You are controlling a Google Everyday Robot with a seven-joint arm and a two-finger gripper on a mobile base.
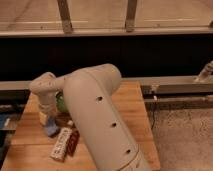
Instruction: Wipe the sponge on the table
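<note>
The table (131, 107) is a light-brown plank top filling the lower middle of the camera view. My thick white arm (97, 115) crosses it from the bottom edge and bends left. The gripper (48, 122) hangs from the wrist (44, 90) over the table's left side, pointing down. Its closed fingers hold a small blue-grey sponge (50, 130). The gripper's tip meets the sponge's top, and the arm hides part of the contact.
A green bowl (61, 103) sits just behind the gripper, half hidden by the arm. A white labelled packet (61, 144) and a dark ridged block (74, 142) lie in front of the sponge. A dark rail and wall run behind the table; speckled floor lies to the right.
</note>
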